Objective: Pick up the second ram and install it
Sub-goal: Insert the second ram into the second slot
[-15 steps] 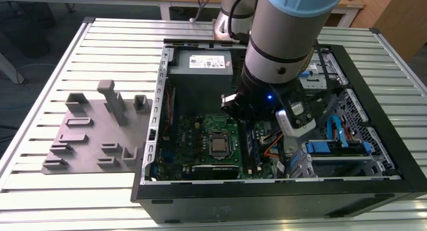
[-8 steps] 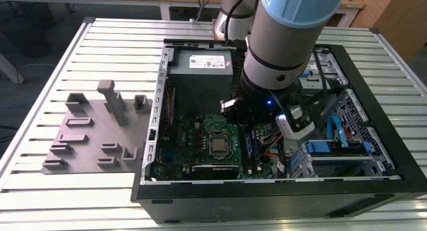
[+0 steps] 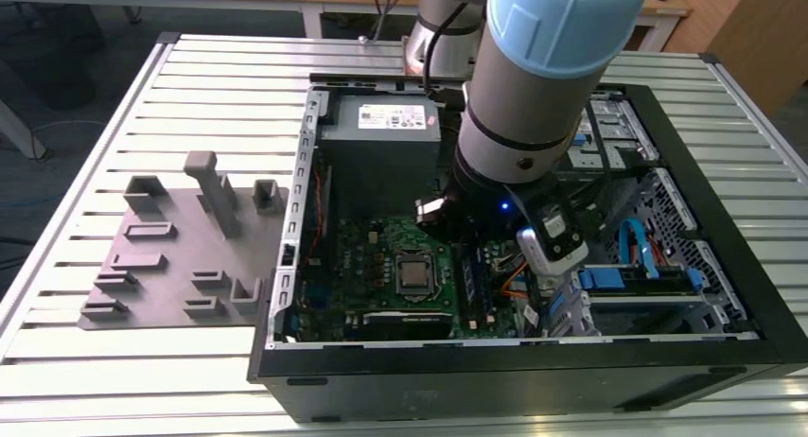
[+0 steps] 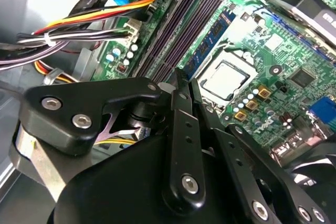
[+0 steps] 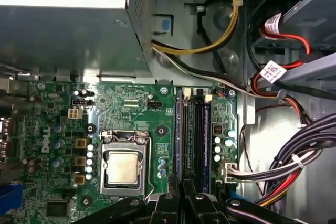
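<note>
In the second wrist view the black gripper fills the near part, its fingers drawn close together over the memory slots of the green motherboard. A green strip with small black chips, the second ram, stands seated in a slot just beside the silver processor. A bundle of black, yellow, orange and red cables runs to a connector at the board's edge.

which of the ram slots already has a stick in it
The one next to the processor socket: a blue-labelled stick stands in it, the other slots are empty.
</note>
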{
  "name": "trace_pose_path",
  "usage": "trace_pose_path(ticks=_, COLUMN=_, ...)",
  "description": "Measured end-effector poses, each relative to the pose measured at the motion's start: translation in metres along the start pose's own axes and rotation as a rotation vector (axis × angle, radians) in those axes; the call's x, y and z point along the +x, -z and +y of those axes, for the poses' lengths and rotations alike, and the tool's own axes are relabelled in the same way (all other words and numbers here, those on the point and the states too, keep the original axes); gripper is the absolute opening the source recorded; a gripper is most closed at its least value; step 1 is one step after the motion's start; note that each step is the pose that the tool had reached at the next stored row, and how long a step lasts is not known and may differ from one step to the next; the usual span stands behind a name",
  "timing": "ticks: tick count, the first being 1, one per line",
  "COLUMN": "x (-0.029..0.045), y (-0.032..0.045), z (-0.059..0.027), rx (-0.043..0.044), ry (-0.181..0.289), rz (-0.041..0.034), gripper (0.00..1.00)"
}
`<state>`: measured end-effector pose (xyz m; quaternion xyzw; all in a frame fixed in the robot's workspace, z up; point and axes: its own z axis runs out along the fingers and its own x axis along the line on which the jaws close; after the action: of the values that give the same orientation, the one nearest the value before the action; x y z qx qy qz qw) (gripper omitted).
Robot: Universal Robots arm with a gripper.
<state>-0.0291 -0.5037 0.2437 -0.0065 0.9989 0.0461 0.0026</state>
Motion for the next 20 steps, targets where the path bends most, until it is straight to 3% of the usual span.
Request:
trace_pose_path(ticks=9, x=0.0001, y=-0.0076, z=-0.0087, rx=0.0001, ry=-0.007, rz=-0.0007, gripper=0.11)
trace_pose_path(ticks=20, x=-0.0016, y=-0.0162, z=-0.0099, rx=0.0003, ry=-0.043, rz=-0.0039, gripper=0.11)
